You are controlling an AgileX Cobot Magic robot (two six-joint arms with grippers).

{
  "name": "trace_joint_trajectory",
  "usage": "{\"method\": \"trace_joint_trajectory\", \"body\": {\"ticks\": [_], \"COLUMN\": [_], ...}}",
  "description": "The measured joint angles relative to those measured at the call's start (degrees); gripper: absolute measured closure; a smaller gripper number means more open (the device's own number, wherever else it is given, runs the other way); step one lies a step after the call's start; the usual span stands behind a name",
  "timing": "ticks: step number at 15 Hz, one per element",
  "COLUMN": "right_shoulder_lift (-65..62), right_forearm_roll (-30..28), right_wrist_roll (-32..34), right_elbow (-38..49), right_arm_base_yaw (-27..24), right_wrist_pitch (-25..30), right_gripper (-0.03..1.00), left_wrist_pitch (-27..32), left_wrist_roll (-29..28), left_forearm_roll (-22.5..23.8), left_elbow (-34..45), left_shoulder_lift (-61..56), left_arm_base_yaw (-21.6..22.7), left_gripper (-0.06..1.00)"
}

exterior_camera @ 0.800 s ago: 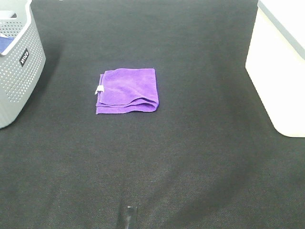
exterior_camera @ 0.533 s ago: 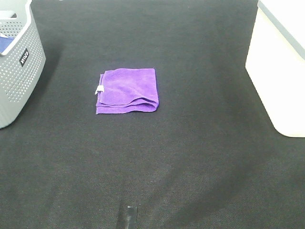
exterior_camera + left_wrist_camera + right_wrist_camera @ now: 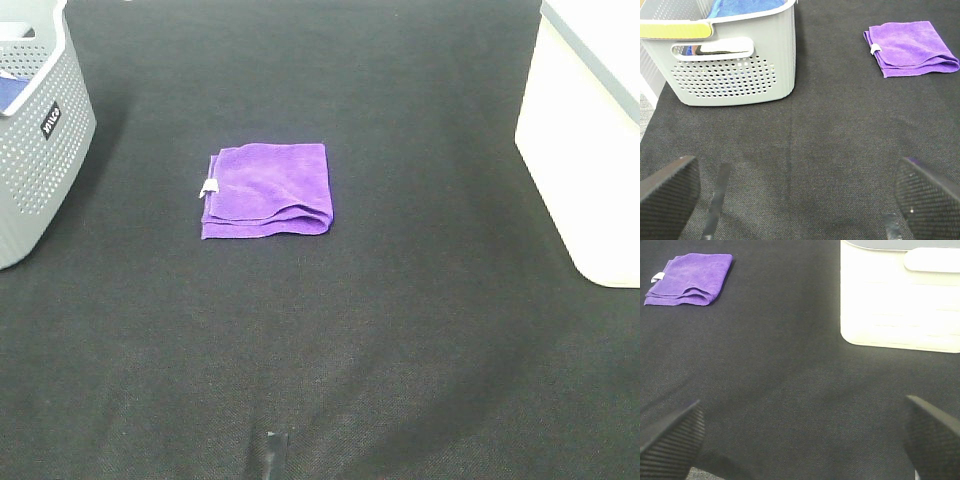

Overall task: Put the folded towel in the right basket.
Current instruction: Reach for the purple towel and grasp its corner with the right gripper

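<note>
A folded purple towel point(image 3: 266, 190) with a small white tag lies flat on the black mat, left of the middle. It also shows in the left wrist view point(image 3: 910, 48) and the right wrist view point(image 3: 688, 279). The white right basket point(image 3: 585, 135) stands at the right edge, and the right wrist view point(image 3: 900, 300) shows its side. My left gripper point(image 3: 800, 200) is open and empty, hovering over bare mat well short of the towel. My right gripper point(image 3: 800, 440) is open and empty over bare mat, with the towel and the basket both ahead of it. Neither gripper shows in the exterior view.
A grey perforated basket point(image 3: 35, 140) stands at the left edge; the left wrist view point(image 3: 730, 60) shows blue cloth inside it. A strip of dark tape point(image 3: 268, 455) lies on the mat near the front edge. Black mat point(image 3: 400, 330) covers the whole work surface.
</note>
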Motion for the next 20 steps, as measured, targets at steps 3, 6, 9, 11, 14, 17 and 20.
{"method": "trace_joint_trajectory", "body": {"ticks": [3, 6, 9, 11, 14, 17, 20], "right_shoulder_lift": [0.0, 0.0, 0.0, 0.0, 0.0, 0.0, 0.0], "right_forearm_roll": [0.0, 0.0, 0.0, 0.0, 0.0, 0.0, 0.0], "right_wrist_roll": [0.0, 0.0, 0.0, 0.0, 0.0, 0.0, 0.0], "right_elbow": [0.0, 0.0, 0.0, 0.0, 0.0, 0.0, 0.0], "right_arm_base_yaw": [0.0, 0.0, 0.0, 0.0, 0.0, 0.0, 0.0], "right_wrist_pitch": [0.0, 0.0, 0.0, 0.0, 0.0, 0.0, 0.0], "right_gripper": [0.01, 0.01, 0.01, 0.01, 0.01, 0.01, 0.01], "left_wrist_pitch": [0.0, 0.0, 0.0, 0.0, 0.0, 0.0, 0.0], "left_wrist_roll": [0.0, 0.0, 0.0, 0.0, 0.0, 0.0, 0.0], "left_forearm_roll": [0.0, 0.0, 0.0, 0.0, 0.0, 0.0, 0.0], "left_elbow": [0.0, 0.0, 0.0, 0.0, 0.0, 0.0, 0.0], "left_shoulder_lift": [0.0, 0.0, 0.0, 0.0, 0.0, 0.0, 0.0], "left_arm_base_yaw": [0.0, 0.0, 0.0, 0.0, 0.0, 0.0, 0.0], "left_gripper": [-0.05, -0.05, -0.05, -0.05, -0.05, -0.05, -0.05]}}
